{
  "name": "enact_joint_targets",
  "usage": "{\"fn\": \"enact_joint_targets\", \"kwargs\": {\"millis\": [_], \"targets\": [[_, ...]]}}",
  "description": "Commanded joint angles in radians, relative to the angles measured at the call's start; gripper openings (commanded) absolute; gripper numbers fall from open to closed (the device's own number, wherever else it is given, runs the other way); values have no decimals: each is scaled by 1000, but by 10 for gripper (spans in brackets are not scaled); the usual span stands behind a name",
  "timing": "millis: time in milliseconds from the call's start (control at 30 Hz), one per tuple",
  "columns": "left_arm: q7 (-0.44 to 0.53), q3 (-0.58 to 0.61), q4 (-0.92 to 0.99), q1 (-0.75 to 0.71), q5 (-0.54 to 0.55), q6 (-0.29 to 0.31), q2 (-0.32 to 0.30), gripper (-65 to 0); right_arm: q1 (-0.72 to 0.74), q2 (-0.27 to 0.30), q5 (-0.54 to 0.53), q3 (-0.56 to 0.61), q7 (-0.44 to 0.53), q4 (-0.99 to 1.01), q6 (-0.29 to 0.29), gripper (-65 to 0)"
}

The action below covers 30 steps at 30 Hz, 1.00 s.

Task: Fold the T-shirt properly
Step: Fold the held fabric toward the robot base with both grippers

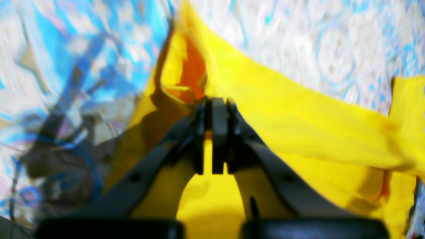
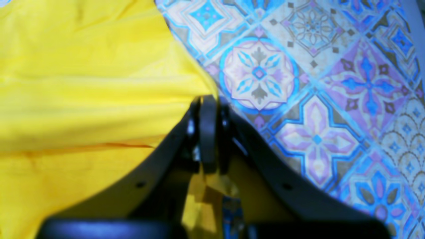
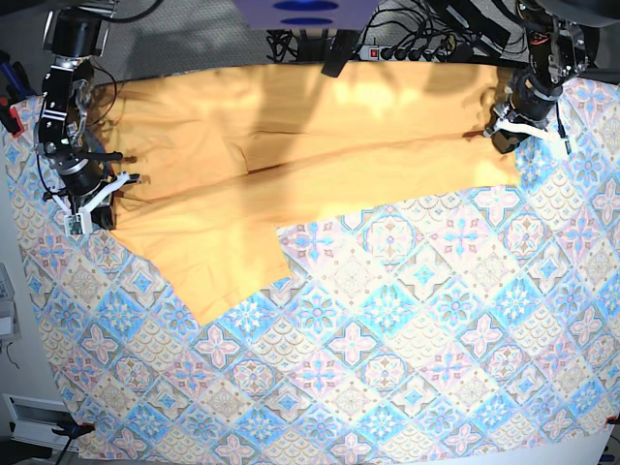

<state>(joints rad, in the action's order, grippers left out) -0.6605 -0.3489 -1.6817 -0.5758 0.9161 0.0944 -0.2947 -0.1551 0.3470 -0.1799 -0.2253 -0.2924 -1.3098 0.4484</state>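
Both grippers clamped on yellow-orange T-shirt (image 3: 291, 145), stretched wide, creased, across patterned tablecloth (image 3: 407, 339)

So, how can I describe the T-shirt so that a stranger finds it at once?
Look at the patterned tablecloth that covers the table. Across its far half lies the T-shirt, stretched between the two grippers. It is the only plain yellow-orange cloth there; everything around it shows blue and pink diamonds.

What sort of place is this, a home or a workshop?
Probably a robotics lab or workshop, not a home: two robot arms pinch a yellow T-shirt stretched on a patterned tablecloth, with a power strip and tangled cables behind the table.
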Motion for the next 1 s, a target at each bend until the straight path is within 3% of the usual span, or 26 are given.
{"fn": "enact_joint_targets", "kwargs": {"millis": [0, 367, 700, 967], "targets": [[12, 4, 1, -8, -7, 5, -13, -650, 9, 19, -8, -4, 23, -17, -4, -650], [20, 27, 81, -11, -38, 3, -13, -650, 9, 19, -8, -4, 23, -15, -4, -650], [14, -129, 81, -10, -39, -5, 4, -650, -11, 19, -8, -12, 23, -18, -4, -648], [12, -132, 82, -10, -39, -5, 5, -650, -13, 1, -7, -12, 23, -14, -4, -643]]}}
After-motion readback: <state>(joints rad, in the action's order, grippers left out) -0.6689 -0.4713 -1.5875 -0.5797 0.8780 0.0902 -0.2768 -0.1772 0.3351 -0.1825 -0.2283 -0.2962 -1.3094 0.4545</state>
